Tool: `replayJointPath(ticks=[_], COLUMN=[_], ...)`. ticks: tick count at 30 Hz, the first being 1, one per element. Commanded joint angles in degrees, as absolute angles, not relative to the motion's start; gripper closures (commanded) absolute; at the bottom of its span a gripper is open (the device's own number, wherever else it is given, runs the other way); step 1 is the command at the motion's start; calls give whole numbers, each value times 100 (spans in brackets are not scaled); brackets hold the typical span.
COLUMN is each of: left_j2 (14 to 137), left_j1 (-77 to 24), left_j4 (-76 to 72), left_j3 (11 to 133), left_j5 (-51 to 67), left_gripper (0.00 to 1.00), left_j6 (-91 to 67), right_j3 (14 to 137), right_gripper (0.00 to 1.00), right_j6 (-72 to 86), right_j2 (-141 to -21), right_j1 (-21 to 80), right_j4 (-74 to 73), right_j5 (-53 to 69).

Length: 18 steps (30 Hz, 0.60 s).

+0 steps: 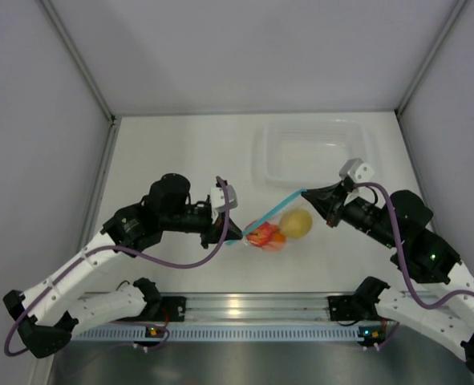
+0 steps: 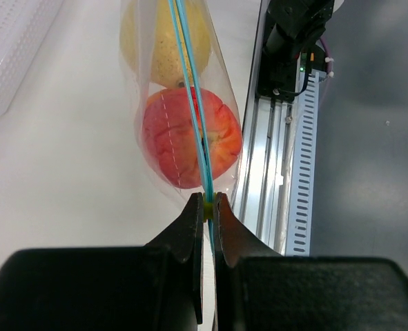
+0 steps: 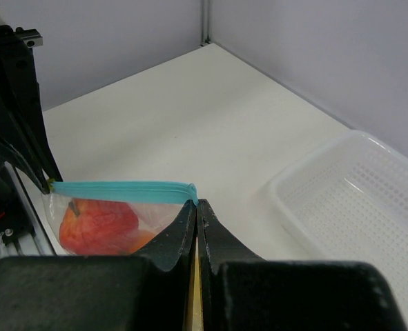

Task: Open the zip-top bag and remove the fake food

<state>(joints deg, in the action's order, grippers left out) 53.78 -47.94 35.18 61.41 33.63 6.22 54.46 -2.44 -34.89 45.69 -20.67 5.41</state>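
Observation:
The zip-top bag point(image 1: 273, 228) is stretched between my two grippers, its light blue zip strip point(image 1: 275, 210) taut on top. My left gripper point(image 1: 235, 237) is shut on the yellow-green slider at the strip's left end point(image 2: 209, 200). My right gripper point(image 1: 307, 192) is shut on the bag's right corner point(image 3: 197, 203). The fake food is inside the bag: a red fruit point(image 1: 262, 235) point(image 2: 183, 141) point(image 3: 96, 222), an orange one point(image 1: 277, 237) point(image 3: 143, 239) and a yellow pear point(image 1: 296, 223) point(image 2: 159, 48). The strip looks open.
A clear rigid tray point(image 1: 317, 156) stands behind the bag at the back right; it also shows in the right wrist view point(image 3: 355, 207). The aluminium base rail point(image 1: 245, 309) runs along the near edge. Grey walls enclose the table.

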Motion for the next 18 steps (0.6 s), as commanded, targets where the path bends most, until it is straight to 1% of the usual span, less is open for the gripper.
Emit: replayJointPath(ticks=[1, 4, 18], left_j2=[5194, 5142, 4957], left_j1=[-4808, -4808, -4808], left_j4=[3894, 3894, 3937], left_j3=[6003, 5959, 5854], left_j5=[3296, 3261, 3182], left_gripper=[100, 100, 100], left_j6=[519, 483, 387], right_j3=[5713, 5722, 5643], right_gripper=[100, 100, 100], right_j6=[-352, -334, -281], right_j2=[-3349, -3357, -3393], right_j1=[4553, 4553, 4562], right_j4=[-1556, -1547, -1424], right_j5=[35, -139, -158])
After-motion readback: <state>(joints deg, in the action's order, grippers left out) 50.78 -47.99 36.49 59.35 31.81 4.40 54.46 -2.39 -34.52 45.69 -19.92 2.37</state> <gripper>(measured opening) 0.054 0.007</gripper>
